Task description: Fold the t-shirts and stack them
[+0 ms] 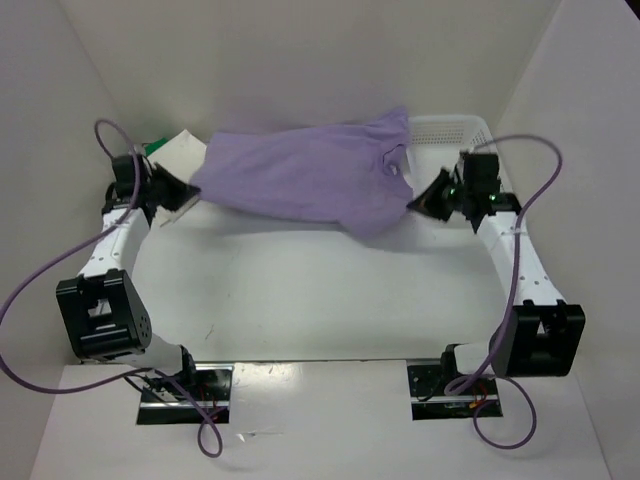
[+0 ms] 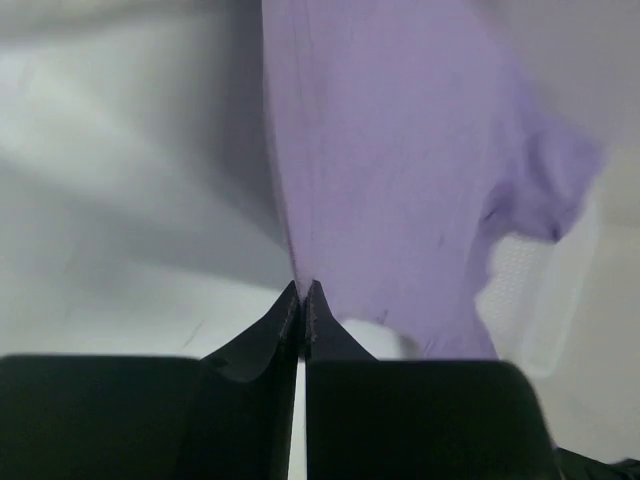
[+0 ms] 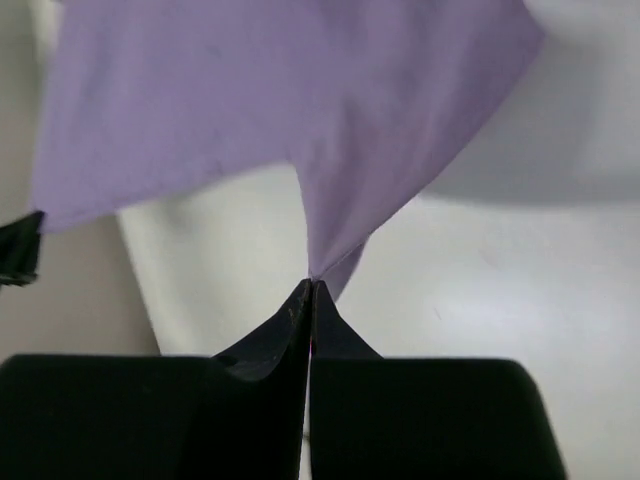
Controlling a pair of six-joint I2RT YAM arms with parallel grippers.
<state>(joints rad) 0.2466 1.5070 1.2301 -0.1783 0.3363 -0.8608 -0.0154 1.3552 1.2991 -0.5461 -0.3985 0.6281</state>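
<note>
The left claw (image 2: 302, 292) and the right claw (image 3: 311, 286) each pinch an edge of the lavender t-shirt (image 1: 305, 178), which sags between them over the far desk (image 1: 300, 290). The cloth looks light and limp and likely to slip, so hems or corners are probably the best places to hold it.

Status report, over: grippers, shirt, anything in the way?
Left gripper shut on lavender t-shirt. Right gripper shut on it too. Shirt hangs stretched between them. White mesh basket close behind its right end.
</note>
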